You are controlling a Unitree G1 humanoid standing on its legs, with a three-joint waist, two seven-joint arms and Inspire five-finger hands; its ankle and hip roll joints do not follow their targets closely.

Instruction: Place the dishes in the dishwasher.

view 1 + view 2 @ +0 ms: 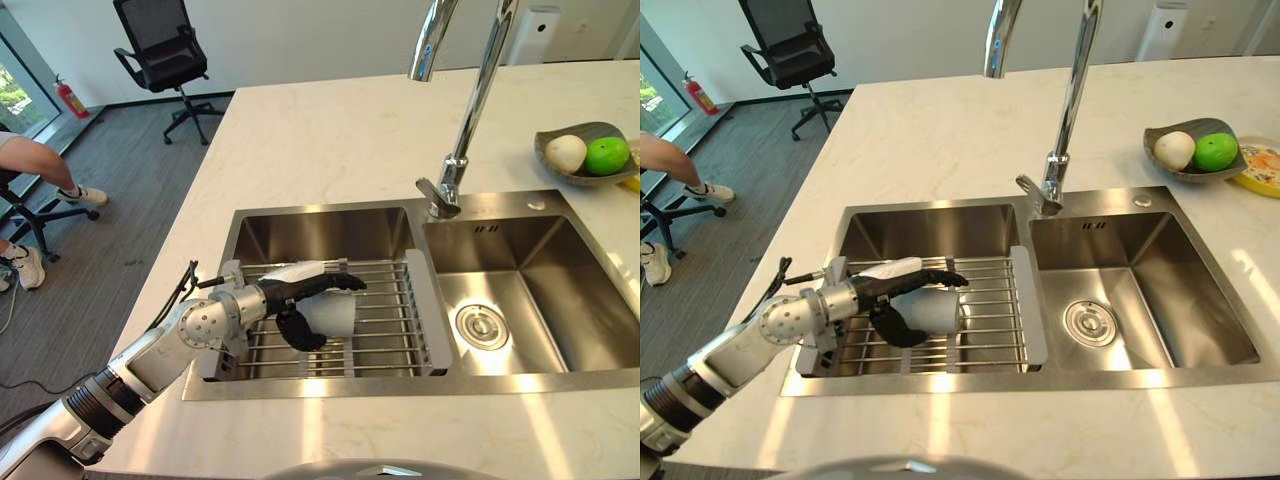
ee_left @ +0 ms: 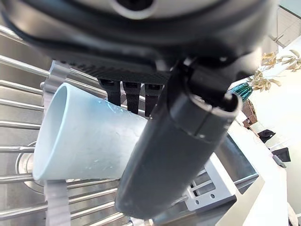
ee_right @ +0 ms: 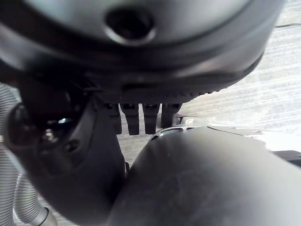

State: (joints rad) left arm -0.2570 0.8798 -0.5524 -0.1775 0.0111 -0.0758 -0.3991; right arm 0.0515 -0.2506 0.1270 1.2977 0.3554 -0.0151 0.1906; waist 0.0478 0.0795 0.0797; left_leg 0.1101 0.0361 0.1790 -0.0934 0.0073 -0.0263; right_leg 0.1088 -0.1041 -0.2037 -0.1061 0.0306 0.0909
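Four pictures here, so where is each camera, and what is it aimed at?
Left eye: head camera, looking down at the sink; the left hand reaches over the cup.
Right eye: same scene, a little to the side.
Left wrist: on the left arm, looking along the thumb at the cup on the rack.
Right wrist: on the right arm, facing the floor past the right hand.
Both eye views and the left wrist share cup and rack.
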